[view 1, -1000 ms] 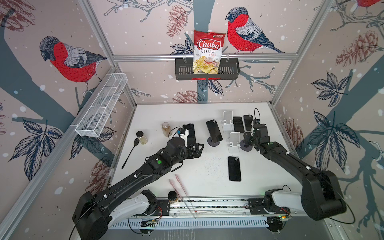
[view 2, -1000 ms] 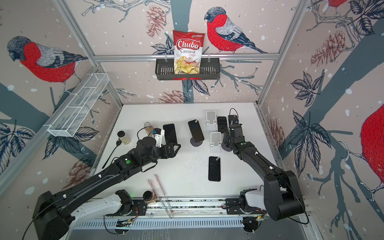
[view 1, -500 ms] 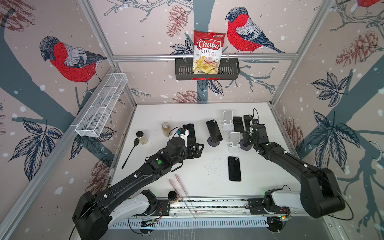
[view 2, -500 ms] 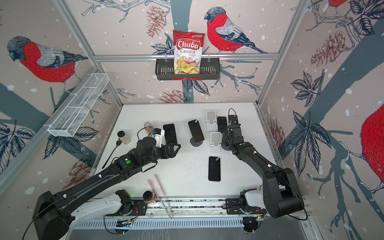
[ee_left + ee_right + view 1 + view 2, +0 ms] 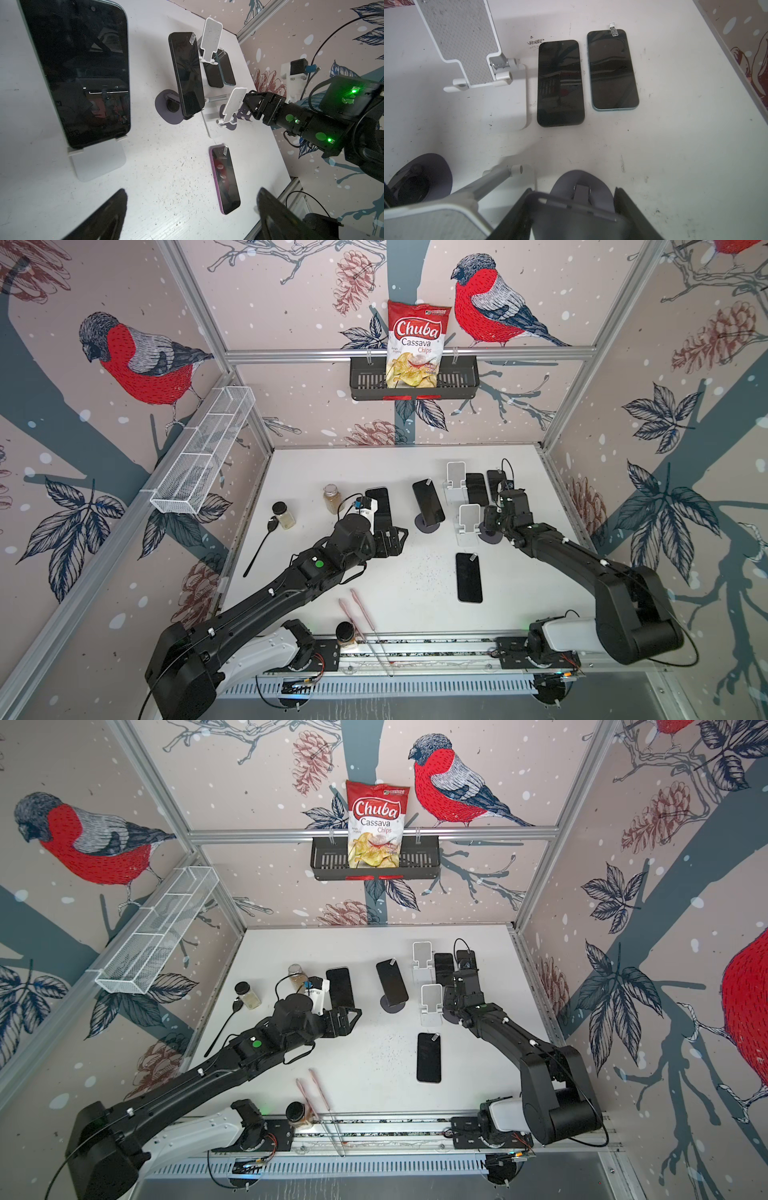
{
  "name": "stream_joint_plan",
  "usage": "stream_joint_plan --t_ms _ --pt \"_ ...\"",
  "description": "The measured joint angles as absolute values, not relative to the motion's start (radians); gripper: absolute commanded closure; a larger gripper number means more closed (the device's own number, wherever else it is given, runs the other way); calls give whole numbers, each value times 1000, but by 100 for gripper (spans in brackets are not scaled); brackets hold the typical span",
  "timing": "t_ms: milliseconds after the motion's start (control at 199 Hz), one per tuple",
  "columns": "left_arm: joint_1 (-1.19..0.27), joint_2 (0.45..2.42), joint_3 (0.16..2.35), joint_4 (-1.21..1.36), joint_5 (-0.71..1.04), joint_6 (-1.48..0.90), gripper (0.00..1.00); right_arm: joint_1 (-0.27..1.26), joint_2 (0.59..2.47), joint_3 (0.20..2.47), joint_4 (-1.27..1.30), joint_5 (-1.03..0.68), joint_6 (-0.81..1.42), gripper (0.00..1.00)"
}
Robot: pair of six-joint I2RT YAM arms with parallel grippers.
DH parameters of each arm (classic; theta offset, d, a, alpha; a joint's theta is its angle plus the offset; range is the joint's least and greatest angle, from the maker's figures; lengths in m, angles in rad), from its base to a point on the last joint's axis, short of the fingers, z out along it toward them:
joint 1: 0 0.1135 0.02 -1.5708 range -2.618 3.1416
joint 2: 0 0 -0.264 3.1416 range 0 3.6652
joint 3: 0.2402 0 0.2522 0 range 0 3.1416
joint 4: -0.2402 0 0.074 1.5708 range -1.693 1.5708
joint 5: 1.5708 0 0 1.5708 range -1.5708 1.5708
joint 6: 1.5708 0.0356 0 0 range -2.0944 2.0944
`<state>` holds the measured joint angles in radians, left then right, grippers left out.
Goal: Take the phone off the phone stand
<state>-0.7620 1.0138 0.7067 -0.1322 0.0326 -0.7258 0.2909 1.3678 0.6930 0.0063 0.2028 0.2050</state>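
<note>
My right gripper is partly open at a dark plate, whose rimmed edge sits just above the hinge of a grey round-based phone stand. In both top views this gripper covers the plate, and only the stand's base shows under it. My left gripper is open over bare table with nothing between its fingers. In a top view it hovers in front of a white stand holding a phone.
Another phone leans on a grey stand mid-table. Two empty white stands stand close to my right gripper. Two phones lie flat behind them and a purple one lies in front. Jars and a spoon sit at the left.
My right gripper has edged slightly left and toward the front at the grey stand. The left arm has not moved.
</note>
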Motion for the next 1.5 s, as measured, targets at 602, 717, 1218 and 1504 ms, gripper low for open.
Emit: stream_joint_plan --t_ms 602,717,1218,1504 --pt "-762 1022 718 -133 32 -725 4 294 1377 693 22 212 207 23" --pt "-762 1023 719 -133 32 -725 4 294 1375 698 21 214 208 17" --pt "-762 1027 721 -133 33 -725 4 295 1291 760 -43 236 235 7" --pt "-762 1032 725 -134 30 -725 4 300 1214 796 -98 237 242 7"
